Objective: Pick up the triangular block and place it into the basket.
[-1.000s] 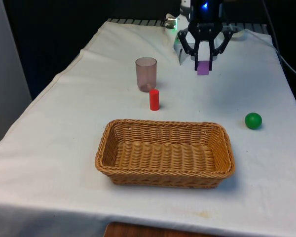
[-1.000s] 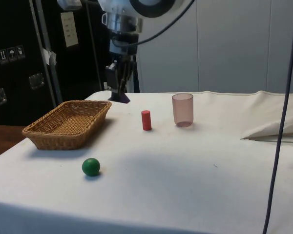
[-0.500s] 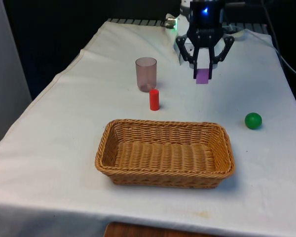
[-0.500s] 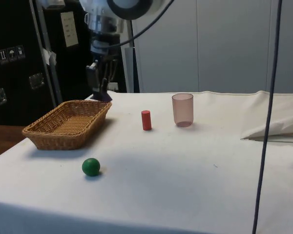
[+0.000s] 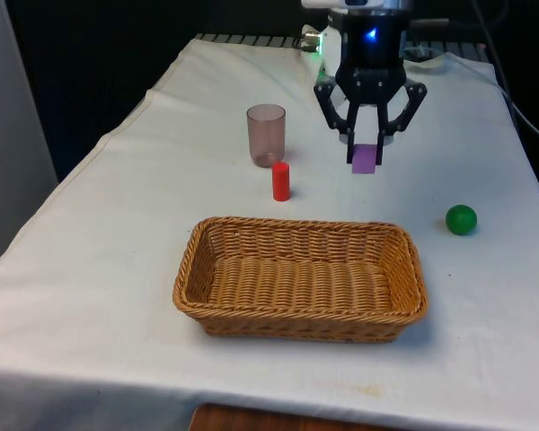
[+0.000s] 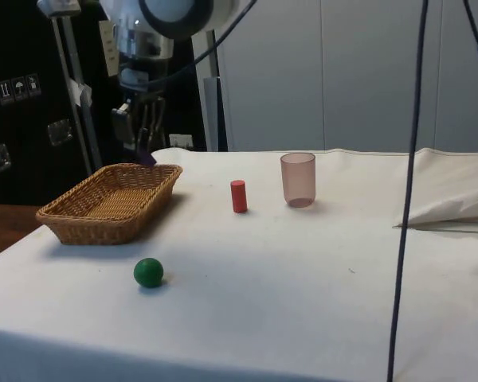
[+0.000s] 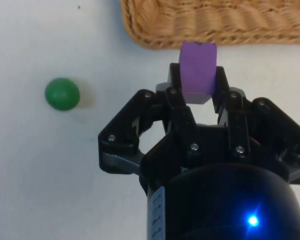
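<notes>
Clamped on the purple block: gripper, with one finger on each flat side. Held up in the air, well above the cloth, behind the basket and not yet over it. Seen from the wrist, block sticking out past the fingers, with the basket rim just ahead. From the side, gripper hanging just behind the basket at its far end, with a bit of purple peeking out below.

Looks small and light, probably wood or hard foam. Stiff, so no squashing under a firm squeeze. Smooth sides, so maybe a little slippery. Best held the way it is now, on the two flat faces, not on a slanted face where the fingers could slide off. Not likely to break if dropped into the basket from low down.

Near the basket too: a red peg standing just behind its back rim, a pink cup further behind that, and a green ball off beyond the basket's end on the front view's right. All well clear of the way in.

Next, by the look of it: forward over the basket, down a bit, then let go.
</notes>
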